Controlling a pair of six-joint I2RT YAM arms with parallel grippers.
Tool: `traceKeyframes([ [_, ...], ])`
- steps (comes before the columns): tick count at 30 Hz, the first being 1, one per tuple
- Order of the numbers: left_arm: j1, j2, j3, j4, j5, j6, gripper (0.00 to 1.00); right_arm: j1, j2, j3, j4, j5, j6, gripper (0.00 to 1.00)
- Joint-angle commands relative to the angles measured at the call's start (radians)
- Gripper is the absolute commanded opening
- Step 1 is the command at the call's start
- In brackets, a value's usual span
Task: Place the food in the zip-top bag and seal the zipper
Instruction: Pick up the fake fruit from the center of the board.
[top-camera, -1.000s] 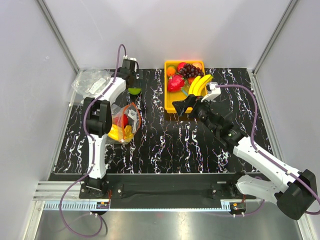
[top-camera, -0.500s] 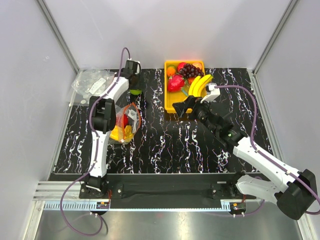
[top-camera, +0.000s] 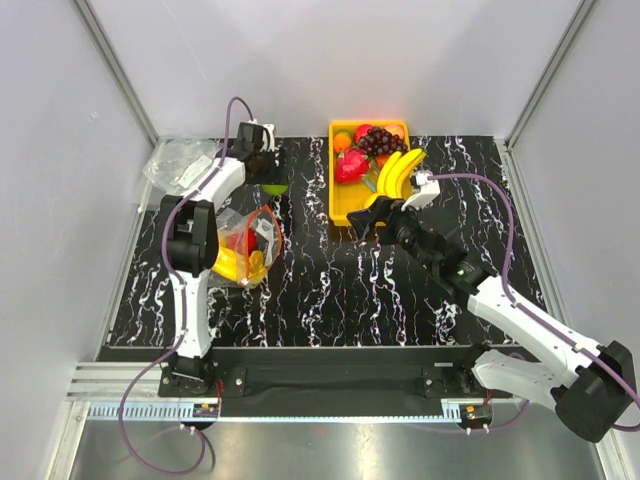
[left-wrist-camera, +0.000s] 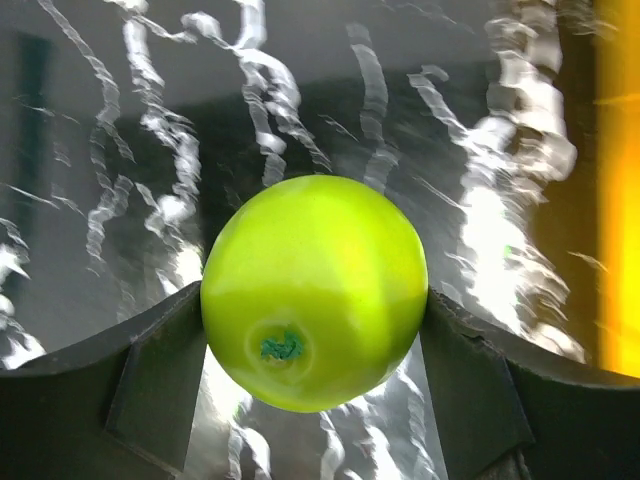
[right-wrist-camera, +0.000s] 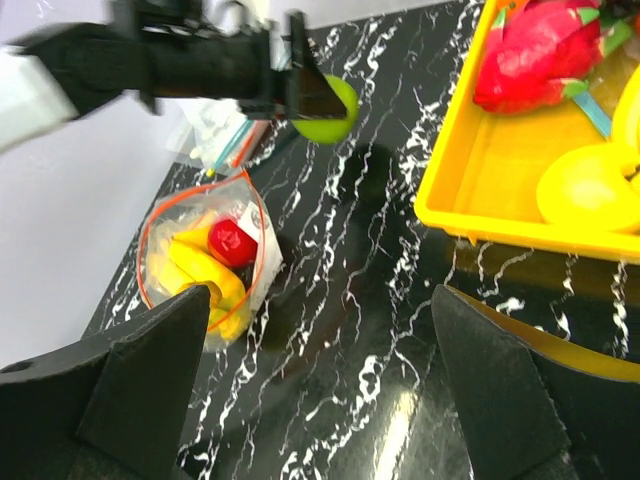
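A green apple (left-wrist-camera: 315, 280) sits between the fingers of my left gripper (left-wrist-camera: 312, 340), which touch it on both sides. From above, the apple (top-camera: 273, 186) and left gripper (top-camera: 268, 178) are at the back left of the table. The clear zip-top bag (top-camera: 245, 245) lies nearer, its mouth held wide, with its red-orange zipper (right-wrist-camera: 262, 240) forming a loop. Bananas and a red fruit (right-wrist-camera: 230, 242) lie inside. My right gripper (top-camera: 362, 215) hangs open and empty by the near-left corner of the yellow tray (top-camera: 340, 205).
The yellow tray (right-wrist-camera: 500, 225) holds bananas (top-camera: 398, 170), grapes, a red dragon fruit (right-wrist-camera: 540, 50) and other fruit. A pile of clear packets with white labels (top-camera: 185, 165) lies at the back left corner. Grey walls enclose the table.
My left gripper's fingers have closed in onto the green apple while its wrist shifted slightly. My right gripper has sunk a little, still open.
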Motion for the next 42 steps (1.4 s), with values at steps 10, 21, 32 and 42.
traceKeyframes([
  [10, -0.054, -0.506, -0.327, 0.177, 0.403, -0.267, 0.49, 0.006, -0.218, -0.084, -0.060, -0.246, -0.267, 1.00],
  [21, -0.161, -0.845, -0.618, 0.257, 0.532, -0.428, 0.51, 0.008, -0.285, -0.204, 0.171, -0.377, -0.409, 1.00],
  [32, -0.226, -0.995, -0.701, 0.243, 0.610, -0.485, 0.52, 0.008, -0.275, -0.357, 0.440, -0.486, -0.522, 1.00],
  [42, -0.292, -1.045, -0.809, 0.311, 0.650, -0.554, 0.53, 0.041, -0.203, -0.342, 0.574, -0.517, -0.640, 1.00],
])
